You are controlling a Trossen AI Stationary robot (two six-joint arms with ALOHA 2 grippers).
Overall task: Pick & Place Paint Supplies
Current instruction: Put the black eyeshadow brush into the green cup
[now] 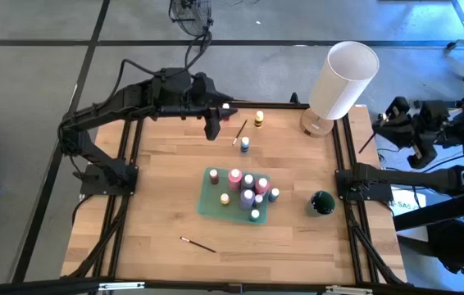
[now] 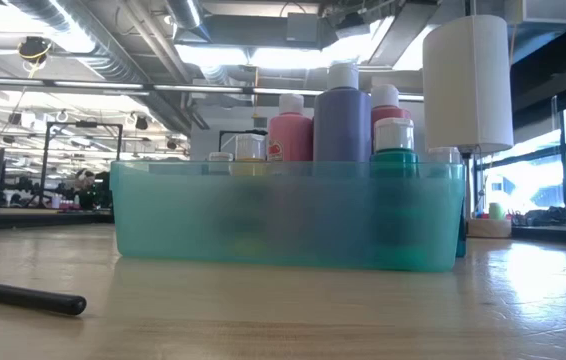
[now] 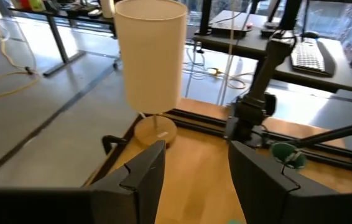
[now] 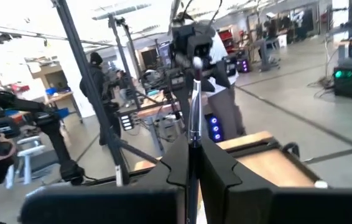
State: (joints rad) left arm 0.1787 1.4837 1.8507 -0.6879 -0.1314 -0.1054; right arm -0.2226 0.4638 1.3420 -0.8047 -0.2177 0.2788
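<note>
I judge us mostly done: most small paint bottles (image 1: 247, 193) stand in the translucent green tray (image 1: 209, 201), three bottles and two brushes remain on the wooden tabletop (image 1: 166, 213), left gripper (image 1: 214, 127) jaws parted, empty, right gripper (image 1: 379, 123) jaws clamping a thin brush (image 4: 194, 102).

Wooden table (image 1: 166, 197) has a teal tray (image 1: 212, 204) of paint bottles mid-table, three loose bottles (image 1: 245, 144) and a brush (image 1: 239, 132) behind, another brush (image 1: 197, 244) up front, white cylinder (image 1: 340, 82), dark green cup (image 1: 322, 202).
</note>
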